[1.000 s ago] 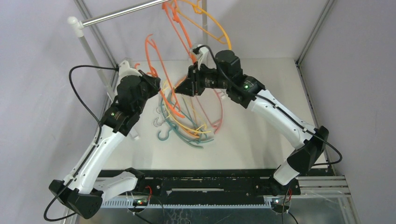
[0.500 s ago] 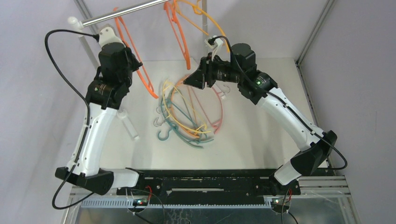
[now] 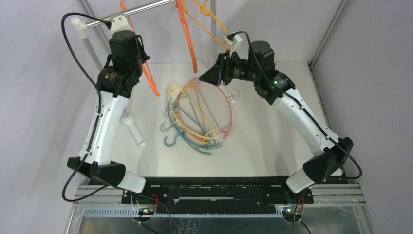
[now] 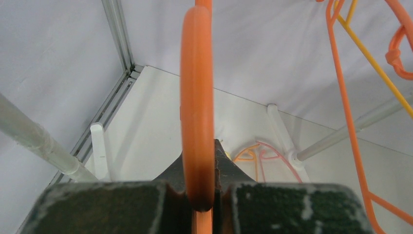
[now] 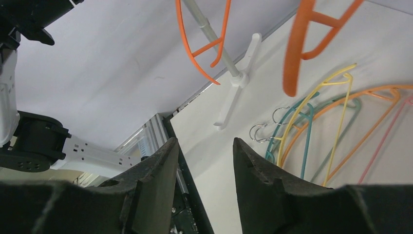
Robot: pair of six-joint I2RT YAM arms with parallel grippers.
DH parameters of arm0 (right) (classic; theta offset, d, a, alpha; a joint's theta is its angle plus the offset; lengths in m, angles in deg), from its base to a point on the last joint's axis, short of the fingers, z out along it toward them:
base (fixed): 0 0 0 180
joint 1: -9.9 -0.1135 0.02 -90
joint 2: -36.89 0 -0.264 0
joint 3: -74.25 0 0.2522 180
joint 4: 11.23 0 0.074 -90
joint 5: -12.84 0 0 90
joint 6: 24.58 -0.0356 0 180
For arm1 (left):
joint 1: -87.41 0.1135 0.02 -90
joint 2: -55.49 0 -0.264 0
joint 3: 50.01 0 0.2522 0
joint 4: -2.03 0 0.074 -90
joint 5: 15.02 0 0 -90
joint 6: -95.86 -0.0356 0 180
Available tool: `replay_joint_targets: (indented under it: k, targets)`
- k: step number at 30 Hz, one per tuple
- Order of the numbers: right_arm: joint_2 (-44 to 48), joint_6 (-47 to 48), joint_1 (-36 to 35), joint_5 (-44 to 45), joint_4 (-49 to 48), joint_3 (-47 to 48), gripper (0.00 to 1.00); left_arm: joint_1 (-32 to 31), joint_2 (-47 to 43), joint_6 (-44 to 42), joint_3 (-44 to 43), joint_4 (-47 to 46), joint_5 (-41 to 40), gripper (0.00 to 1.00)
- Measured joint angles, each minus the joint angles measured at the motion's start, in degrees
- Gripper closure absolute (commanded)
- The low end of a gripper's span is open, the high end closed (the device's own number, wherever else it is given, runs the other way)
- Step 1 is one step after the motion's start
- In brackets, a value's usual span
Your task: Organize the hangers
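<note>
My left gripper (image 3: 140, 57) is raised beside the silver rail (image 3: 146, 8) and is shut on an orange hanger (image 3: 148, 75). The hanger's top reaches up to the rail. In the left wrist view its thick orange bar (image 4: 197, 112) runs straight up from between the fingers of the left gripper (image 4: 197, 195). An orange hanger (image 3: 187, 36) and a yellow hanger (image 3: 216, 22) hang from the rail. A pile of hangers (image 3: 197, 119) in teal, yellow, orange and pink lies on the table. My right gripper (image 3: 207, 76) hovers above the pile's far edge, open and holding nothing (image 5: 204, 146).
The rack's white post (image 3: 90, 46) stands at the left and its white foot (image 3: 132, 129) lies on the table near the pile. Aluminium frame bars (image 3: 324, 34) run along the grey walls. Some metal hooks (image 5: 265, 129) of the piled hangers point left.
My left arm has risen a little higher towards the rail, carrying the orange hanger. The right gripper has opened and drifted a little up and right.
</note>
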Motion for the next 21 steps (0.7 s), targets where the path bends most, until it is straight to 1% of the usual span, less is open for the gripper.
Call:
replay_joint_targets:
  k: [13,21]
  targets:
    - [0.0,-1.3,2.8,-1.2,2.4,0.0,0.52,3.9,8.6,0.1,-9.0,-0.4,1.9,1.00]
    - [0.0,-1.2,3.5,-1.5,5.6,0.0,0.53,5.9,11.8,0.8,-9.9,0.1,3.9,1.00]
